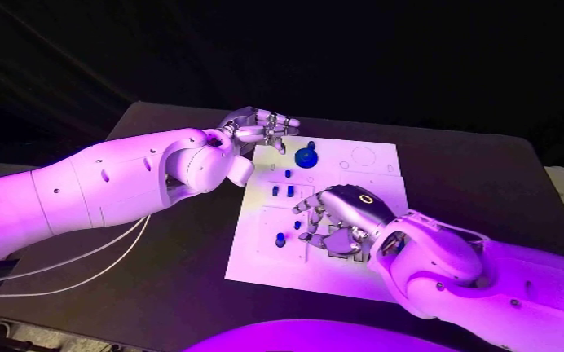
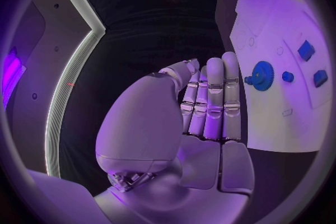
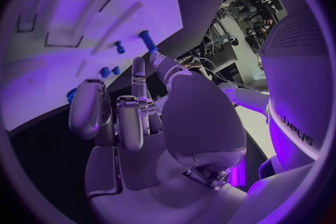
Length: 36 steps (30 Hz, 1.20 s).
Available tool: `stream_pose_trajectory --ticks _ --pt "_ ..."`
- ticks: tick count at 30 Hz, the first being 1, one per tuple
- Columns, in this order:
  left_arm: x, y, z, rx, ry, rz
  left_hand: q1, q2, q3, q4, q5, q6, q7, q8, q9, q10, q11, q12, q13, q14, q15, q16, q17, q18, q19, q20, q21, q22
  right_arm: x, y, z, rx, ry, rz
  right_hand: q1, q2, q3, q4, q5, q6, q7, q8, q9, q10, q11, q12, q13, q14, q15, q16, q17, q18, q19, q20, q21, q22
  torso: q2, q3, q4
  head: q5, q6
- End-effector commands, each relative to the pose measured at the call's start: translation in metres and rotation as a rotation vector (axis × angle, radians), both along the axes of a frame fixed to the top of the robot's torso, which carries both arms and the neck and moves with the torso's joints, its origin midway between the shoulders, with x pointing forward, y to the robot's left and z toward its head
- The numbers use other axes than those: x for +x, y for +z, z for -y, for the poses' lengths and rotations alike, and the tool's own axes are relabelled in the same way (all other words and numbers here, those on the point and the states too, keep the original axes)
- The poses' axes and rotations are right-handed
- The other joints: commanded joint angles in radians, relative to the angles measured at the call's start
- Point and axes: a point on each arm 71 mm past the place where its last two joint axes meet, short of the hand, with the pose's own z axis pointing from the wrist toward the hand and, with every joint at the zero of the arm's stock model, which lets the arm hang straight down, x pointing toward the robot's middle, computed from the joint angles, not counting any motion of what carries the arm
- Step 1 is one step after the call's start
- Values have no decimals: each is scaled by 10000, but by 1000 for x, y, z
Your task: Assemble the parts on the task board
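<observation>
Bench (image 1: 470,173): black, carries all items.

Task board (image 1: 265,254): white plate, mid-bench, long side running from near edge toward far edge. Outlines/recesses on far half.

Left robot hand (image 1: 261,129): at board's far-left corner, over the edge. Fingers straight, pressed side by side, thumb alongside; nothing held. Fingertips well above the board.

Right robot hand (image 1: 341,222): over board's near-right area, fingers part-curled down toward board. Whether anything is pinched: cannot tell from head view; wrist view suggests nothing held, not certain.

Blue gear (image 1: 306,157): round, toothed, far-centre of board, lying flat, well below left fingertips, apparently untouched.

Small blue parts (image 1: 282,191): several pegs/blocks, centre to near-left of board; one more (image 1: 279,239) toward near-left edge, apart from the rest. One peg stands upright in right wrist view (image 3: 148,41).

Risks (judgement): right fingers are high above the small parts, but a blind descent could knock pegs over or sweep them off the left edge. Left fingertips high above gear: a sideways nudge would pass over it instead of gripping. Board looks unclamped, may shift under push.
</observation>
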Motion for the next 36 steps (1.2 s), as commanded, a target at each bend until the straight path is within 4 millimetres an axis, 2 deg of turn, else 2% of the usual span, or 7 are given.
stream_pose_trajectory --ticks 1,5,7,9,14,24,36 --pt "-1 1 1 -42 -207 58 -24 42 -48 0 -52 -48 15 70 1 -72 20 18 -11 -107 1 57 -11 139 -63 -18 -55 -10 7 7 21 1128 -839 -1150 -572 -115 -630 343 -87 723 17 396 155 541 30 497 336 725 70 38 913 -134 -37 5 -172 833 -21 -19 -10 -192 47" --pt "-1 0 -3 -7 -138 65 -24 42 -48 0 -52 -48 15 70 1 -72 20 18 -11 -107 1 57 -11 139 -63 -18 -55 -10 16 11 65 1085 -2054 -1926 -928 -8 -1525 733 262 1059 -165 661 312 985 -165 2277 1957 684 -94 -73 674 -125 -14 -92 -156 872 -80 -50 -59 -628 138" --pt "-1 0 -5 13 -96 68 -24 42 -48 0 -52 -48 15 70 1 -72 20 18 -11 -107 1 57 -11 139 -63 -18 -55 -10 17 11 82 863 -2525 -2085 -855 84 -2247 932 286 1165 -353 856 534 1056 -275 6222 6042 714 -177 -3 775 -145 69 -257 2 970 -114 -59 -82 -784 191" --pt "-2 -1 -7 42 -55 58 -24 42 -48 0 -52 -48 15 70 1 -72 20 18 -11 -107 1 57 -11 139 -63 -18 -55 -10 17 9 99 518 -2967 -2158 -914 409 -2797 1277 300 1358 -414 1097 798 1128 -263 9124 9132 763 -272 134 1014 -202 148 -252 186 1077 -147 -68 -105 -950 233" --pt "-3 -4 -12 97 7 9 -36 44 -57 6 -54 -46 15 75 2 -80 22 22 -11 -109 4 61 -13 138 -65 -14 -58 -11 12 3 125 -377 -3677 -2009 -753 765 -3956 1980 290 1345 -454 1340 1334 1270 -336 11523 11784 841 -249 391 1466 -255 292 -278 515 1279 -234 -70 -177 -1242 215" --pt "-5 -6 -12 102 -37 -57 -51 50 -64 15 -54 -46 15 79 3 -87 23 26 -12 -111 7 66 -15 137 -67 -10 -61 -13 1 -18 141 -1549 -4361 -1865 -644 891 -4429 1993 409 1377 -453 1437 1622 1378 -368 11906 12269 896 -260 547 1778 -321 403 -267 837 1444 -276 -71 -242 -1389 139" --pt "-5 -6 -12 95 -55 -80 -92 64 -84 41 -55 -55 17 85 2 -105 27 38 -13 -114 15 80 -19 137 -71 0 -71 -18 -2 -32 140 -2355 -4349 -1992 -801 1061 -4744 2013 1282 1491 -528 1574 1947 1519 -429 12191 12637 941 -305 670 2032 -370 491 -302 1094 1589 -259 -77 -230 -1419 173"
